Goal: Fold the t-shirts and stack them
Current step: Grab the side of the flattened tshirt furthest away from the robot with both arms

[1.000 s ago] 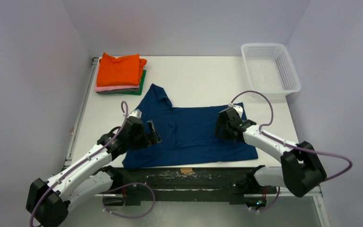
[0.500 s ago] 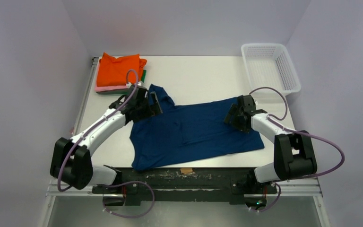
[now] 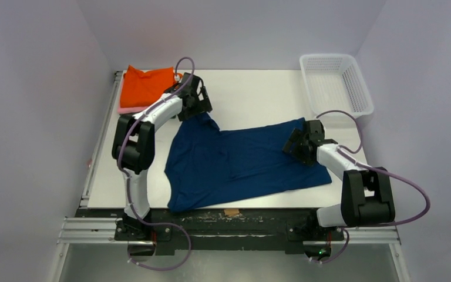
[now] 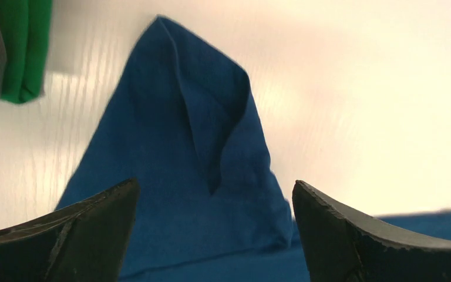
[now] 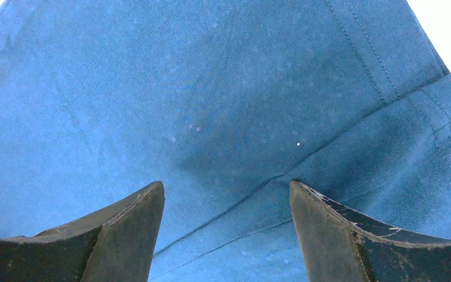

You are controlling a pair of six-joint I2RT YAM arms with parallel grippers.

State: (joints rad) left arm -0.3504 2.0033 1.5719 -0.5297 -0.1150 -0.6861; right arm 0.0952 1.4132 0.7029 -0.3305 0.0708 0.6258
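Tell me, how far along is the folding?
Done: a folded orange cloth t-shirt tops a pile at far left. In hand: the navy blue cloth t-shirt lies spread, unfolded; the open left fingers hover over its far corner, the open right fingers over its right edge. Left: folding and stacking it.

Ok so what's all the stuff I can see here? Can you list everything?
navy t-shirt: one, dark blue, spread out and rumpled mid-table
folded t-shirts: one stack, orange on top, pink and green below, far left corner
mesh basket: one, white, far right corner
brown scrap: one, table's near edge
table: one, white
left gripper: one, black fingers, open, over the shirt's far left tip
right gripper: one, black fingers, open, over the shirt's right end
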